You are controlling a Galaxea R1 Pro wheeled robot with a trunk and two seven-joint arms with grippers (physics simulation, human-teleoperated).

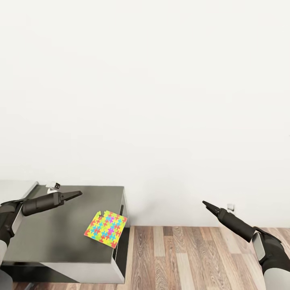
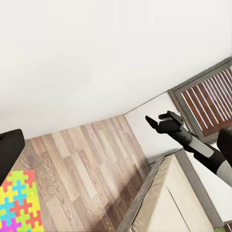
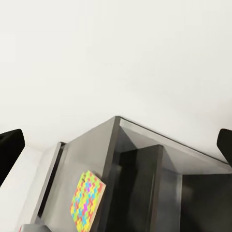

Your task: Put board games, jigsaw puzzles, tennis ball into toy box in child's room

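Note:
One jigsaw puzzle (image 1: pixel 105 228) lies flat on the dark grey cabinet section of the table (image 1: pixel 48 237), at its right edge near the front corner. It also shows as the puzzle (image 2: pixel 17 205) and the puzzle (image 3: pixel 87 200) in the wrist views. My left gripper (image 1: pixel 76 194) hovers above the cabinet top, behind and left of the puzzle, open and empty. My right gripper (image 1: pixel 207 205) hangs over the wood floor, well to the right of the table, open and empty. Its fingers (image 3: pixel 9 147) stand wide apart. The toy box is out of view.
A small white part of my left wrist shows at the cabinet's back left, beside the pale grey desk top (image 1: pixel 16 187). A blank white wall stands behind. The cream bed (image 2: pixel 179 203) and a slatted window (image 2: pixel 208 99) lie off to the right.

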